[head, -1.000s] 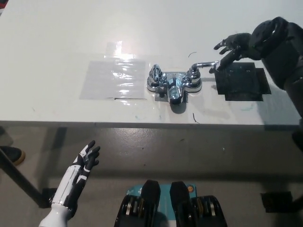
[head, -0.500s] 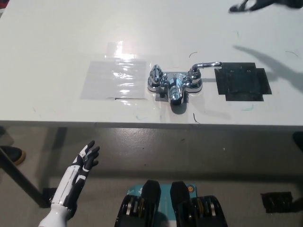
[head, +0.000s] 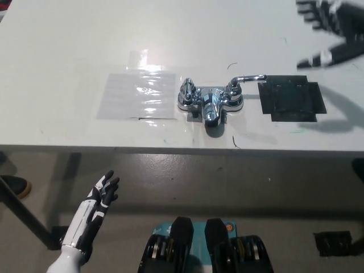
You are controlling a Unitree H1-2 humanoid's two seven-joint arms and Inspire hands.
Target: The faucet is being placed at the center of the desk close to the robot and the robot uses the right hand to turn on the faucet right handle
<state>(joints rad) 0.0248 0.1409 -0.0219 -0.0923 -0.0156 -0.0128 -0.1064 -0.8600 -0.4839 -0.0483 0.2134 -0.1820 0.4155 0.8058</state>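
A: Where does the faucet [head: 209, 101] sit?

B: Near the middle of the tabletop's [head: 68, 45] front edge, with its spout toward the robot. Its right handle [head: 248, 78] is a lever lying out sideways toward the right edge. The lever's tip stops just short of a black patch [head: 291, 101]. The left handle [head: 186, 88] stands just beside a clear sheet [head: 136, 95] lying flat.

A: And the right hand [head: 329, 17]?

B: It is up at the far right corner, well apart from the lever. Its fingers are spread and it holds nothing, though it is blurred. The left hand [head: 102, 196] hangs below the front edge at the left, fingers apart too.

A: So how far along is it?

B: The placement looks done. Whether the lever counts as turned cannot be read from its angle alone. Nothing touches it, so the turn is either finished or yet to be made.

A: Is there room to move?

B: Plenty. The tabletop behind and to the right of the lever is bare, and both patches lie flat, so nothing stands in the way.
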